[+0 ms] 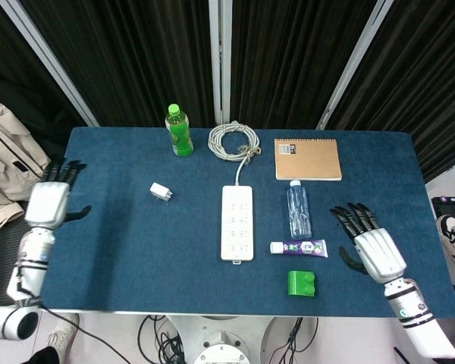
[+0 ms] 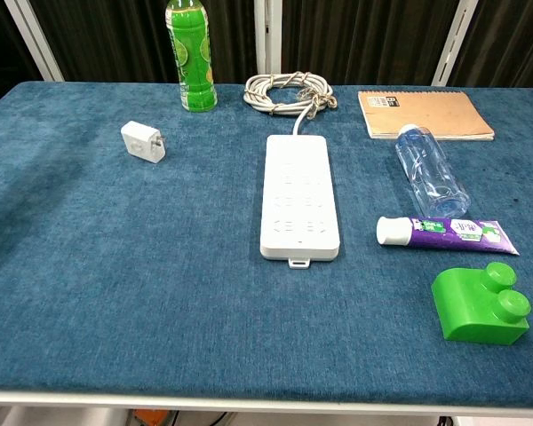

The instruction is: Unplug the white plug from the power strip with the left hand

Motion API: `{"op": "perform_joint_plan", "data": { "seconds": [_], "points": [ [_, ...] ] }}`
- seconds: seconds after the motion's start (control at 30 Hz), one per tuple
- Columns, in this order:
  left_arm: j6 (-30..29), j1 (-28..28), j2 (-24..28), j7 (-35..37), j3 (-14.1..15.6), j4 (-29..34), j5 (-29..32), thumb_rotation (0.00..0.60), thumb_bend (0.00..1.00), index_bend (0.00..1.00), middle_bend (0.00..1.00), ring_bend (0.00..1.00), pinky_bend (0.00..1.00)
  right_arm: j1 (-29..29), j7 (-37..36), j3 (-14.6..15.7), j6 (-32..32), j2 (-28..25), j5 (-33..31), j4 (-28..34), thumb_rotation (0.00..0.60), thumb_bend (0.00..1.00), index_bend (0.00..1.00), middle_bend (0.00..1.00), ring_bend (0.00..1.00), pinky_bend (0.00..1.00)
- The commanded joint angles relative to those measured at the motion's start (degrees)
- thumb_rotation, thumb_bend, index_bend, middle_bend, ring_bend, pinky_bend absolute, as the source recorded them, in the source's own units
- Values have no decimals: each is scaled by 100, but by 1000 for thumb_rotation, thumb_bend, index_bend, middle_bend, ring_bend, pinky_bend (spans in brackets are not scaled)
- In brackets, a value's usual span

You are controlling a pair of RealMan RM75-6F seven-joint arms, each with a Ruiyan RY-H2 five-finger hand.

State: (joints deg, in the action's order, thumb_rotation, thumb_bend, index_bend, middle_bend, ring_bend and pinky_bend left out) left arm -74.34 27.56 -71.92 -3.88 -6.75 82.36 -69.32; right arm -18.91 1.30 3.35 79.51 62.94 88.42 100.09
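White plug (image 1: pixel 161 192) lies free on surface (image 1: pixel 106 227), well left of power strip (image 1: pixel 236 223). Left robot hand (image 1: pixel 48 203) spread, empty, at edge. Task looks done; retract clear, avoid nudging plug.

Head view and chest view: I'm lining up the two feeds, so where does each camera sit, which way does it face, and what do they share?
Head view: high up, looking steeply down on the blue table; left hand and right hand show at its sides, fingers spread.
Chest view: low at the near table edge, looking across it; no part of the robot shows.
Shared: small white plug, long white power strip, green plastic bottle.
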Motion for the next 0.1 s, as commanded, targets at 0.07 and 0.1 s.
{"op": "perform_joint_plan", "data": {
  "seconds": [0.07, 0.1],
  "points": [
    [-776, -844, 432, 76, 346, 305, -60, 600, 167, 155, 115, 0, 63, 352, -174, 75, 305, -256, -82, 48, 600, 360, 0, 89, 0, 0],
    [-924, -1013, 487, 71, 411, 398, -80, 600, 167, 155, 115, 0, 62, 450, -245, 89, 408, -275, -65, 24, 600, 360, 0, 89, 0, 0]
  ]
}}
